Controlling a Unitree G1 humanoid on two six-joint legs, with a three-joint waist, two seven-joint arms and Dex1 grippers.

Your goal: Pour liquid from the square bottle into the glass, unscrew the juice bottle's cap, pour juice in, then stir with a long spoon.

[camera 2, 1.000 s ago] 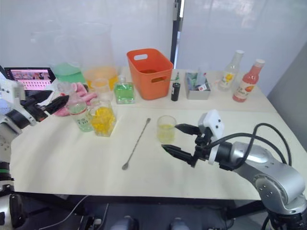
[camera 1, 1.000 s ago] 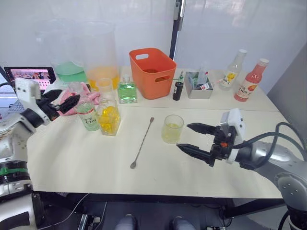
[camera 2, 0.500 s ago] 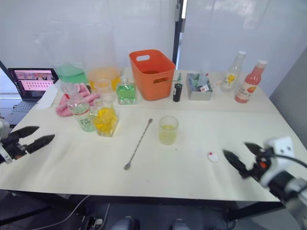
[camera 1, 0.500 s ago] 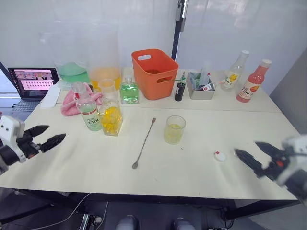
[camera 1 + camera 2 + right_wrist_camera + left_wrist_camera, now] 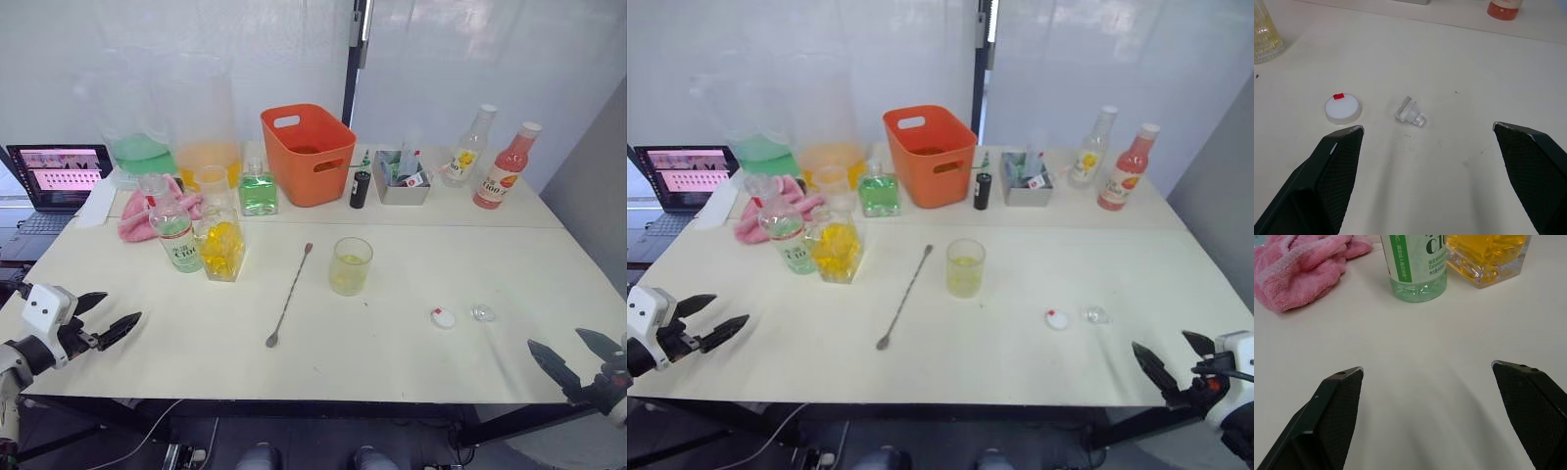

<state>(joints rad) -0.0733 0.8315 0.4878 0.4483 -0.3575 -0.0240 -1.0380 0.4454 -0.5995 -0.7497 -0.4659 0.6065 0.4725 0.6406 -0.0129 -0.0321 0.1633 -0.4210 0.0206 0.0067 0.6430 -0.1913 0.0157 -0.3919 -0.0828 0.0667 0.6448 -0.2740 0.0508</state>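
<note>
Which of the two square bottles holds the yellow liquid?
The square bottle beside the juice bottle, nearer the table's front edge. The green-liquid one stands farther back, by the orange basket.

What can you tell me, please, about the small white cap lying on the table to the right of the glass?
The juice bottle's cap is a small round white screw cap, plastic by its look, with a small red mark near its edge. It lies flat on the pale table, off its bottle, with nothing gripping it. The glass stands apart to its left, and a small clear stopper lies beside it without touching. It sits in front of the open right gripper.
</note>
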